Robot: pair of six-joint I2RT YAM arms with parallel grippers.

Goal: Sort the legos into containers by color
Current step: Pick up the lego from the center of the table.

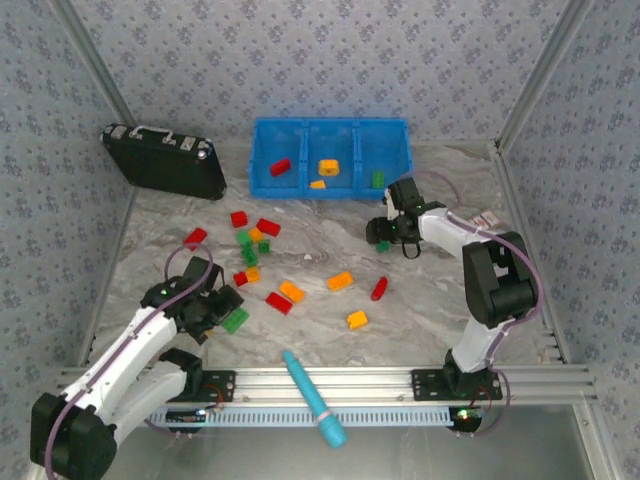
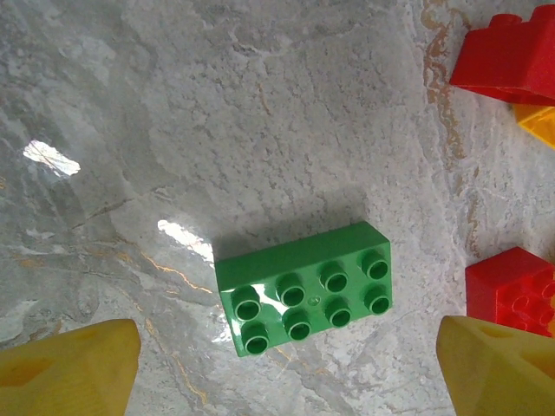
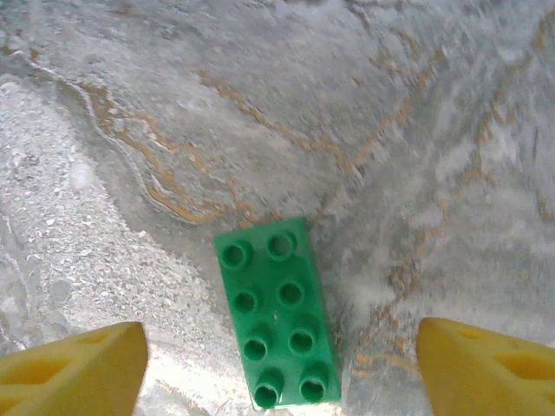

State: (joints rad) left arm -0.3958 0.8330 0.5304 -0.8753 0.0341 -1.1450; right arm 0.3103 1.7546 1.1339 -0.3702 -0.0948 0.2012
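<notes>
1. Two sets of jaws stand wide and hold nothing. The left jaws straddle an eight-stud green brick [image 2: 303, 290], low and centre in the left wrist view. The right jaws straddle a second green brick [image 3: 277, 312].
2. Both bricks lie studs-up on the marble surface [image 1: 430, 290], apart from the blue bin [image 1: 300, 188] at upper centre.
3. Picking up seems the step in hand. Next, each should descend, close, then carry to the right compartment [image 1: 392, 150], where a binned green brick [image 1: 378, 178] lies.

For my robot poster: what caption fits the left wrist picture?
Open left hand hovers over a green lego lying studs-up on the marbled table.
</notes>
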